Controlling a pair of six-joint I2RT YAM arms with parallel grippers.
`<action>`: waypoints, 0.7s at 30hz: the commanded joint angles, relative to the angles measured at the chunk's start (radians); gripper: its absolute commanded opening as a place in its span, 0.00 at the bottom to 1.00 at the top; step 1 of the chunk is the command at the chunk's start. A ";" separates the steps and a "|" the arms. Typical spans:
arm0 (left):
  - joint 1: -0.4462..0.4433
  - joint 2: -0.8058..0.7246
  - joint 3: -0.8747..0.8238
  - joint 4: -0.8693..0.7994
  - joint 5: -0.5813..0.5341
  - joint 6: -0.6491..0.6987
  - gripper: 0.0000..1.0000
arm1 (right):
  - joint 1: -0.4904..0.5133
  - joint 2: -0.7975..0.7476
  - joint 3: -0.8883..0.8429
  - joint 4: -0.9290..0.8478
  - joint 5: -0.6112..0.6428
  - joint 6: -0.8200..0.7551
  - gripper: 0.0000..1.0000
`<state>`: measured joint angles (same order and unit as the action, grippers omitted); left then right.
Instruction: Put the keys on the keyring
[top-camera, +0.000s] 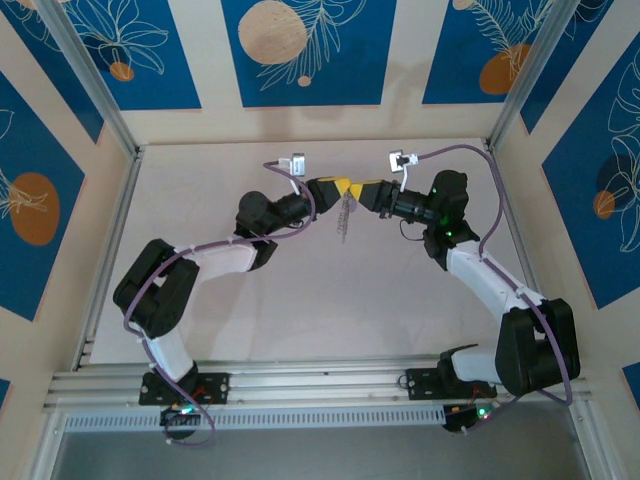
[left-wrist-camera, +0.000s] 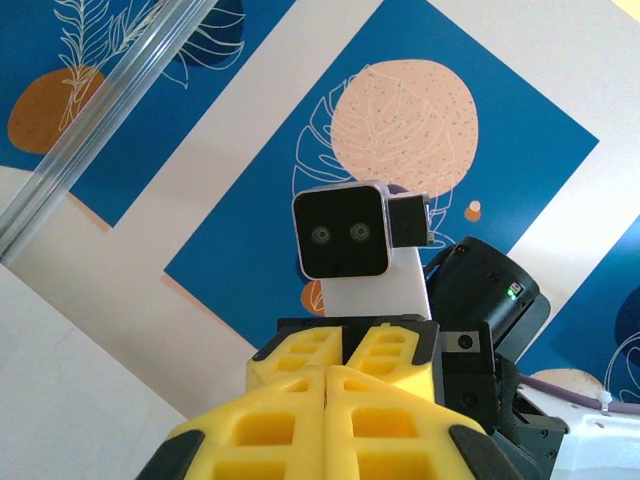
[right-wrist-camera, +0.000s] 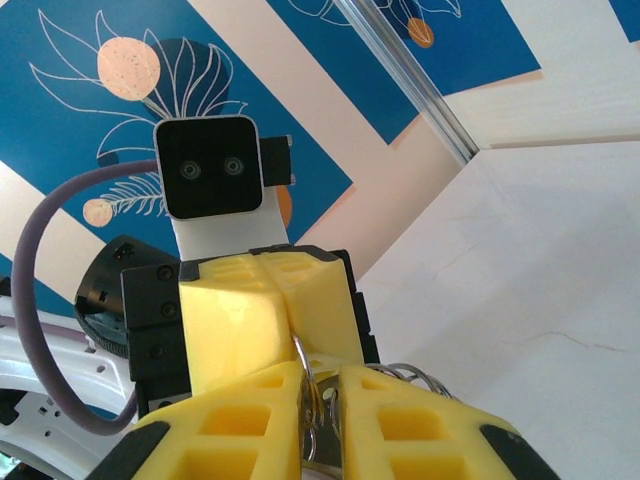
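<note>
My two grippers meet tip to tip in mid-air over the back middle of the table. The left gripper (top-camera: 338, 188) (left-wrist-camera: 326, 372) is shut, and the thin wire of the keyring (right-wrist-camera: 303, 352) comes out from between its yellow fingers (right-wrist-camera: 265, 305). The right gripper (top-camera: 358, 190) (right-wrist-camera: 328, 385) is closing on a flat silver key (right-wrist-camera: 322, 432), with the ring wire running beside it. Small silver rings (right-wrist-camera: 410, 375) fan over its right finger. A coil of silver wire (top-camera: 344, 218) hangs below the two tips. A lilac key head shows.
The pale table (top-camera: 320, 300) lies well below both grippers. Aluminium posts (top-camera: 90, 85) (top-camera: 530, 70) stand at the back corners in front of blue patterned walls. Purple cables (top-camera: 470, 160) loop off each wrist.
</note>
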<state>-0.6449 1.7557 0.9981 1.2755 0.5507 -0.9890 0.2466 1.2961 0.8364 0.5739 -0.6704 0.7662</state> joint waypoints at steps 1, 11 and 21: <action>-0.011 -0.002 0.046 0.065 0.017 0.003 0.00 | 0.000 -0.026 -0.025 -0.011 -0.014 -0.012 0.17; -0.012 0.001 0.044 0.068 0.019 0.001 0.00 | -0.005 -0.020 -0.008 -0.003 -0.012 -0.007 0.04; 0.004 -0.029 0.028 0.029 0.046 0.038 0.00 | -0.039 -0.029 0.002 -0.033 -0.034 -0.017 0.00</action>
<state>-0.6445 1.7580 1.0054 1.2655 0.5613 -0.9848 0.2272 1.2865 0.8307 0.5766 -0.6926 0.7662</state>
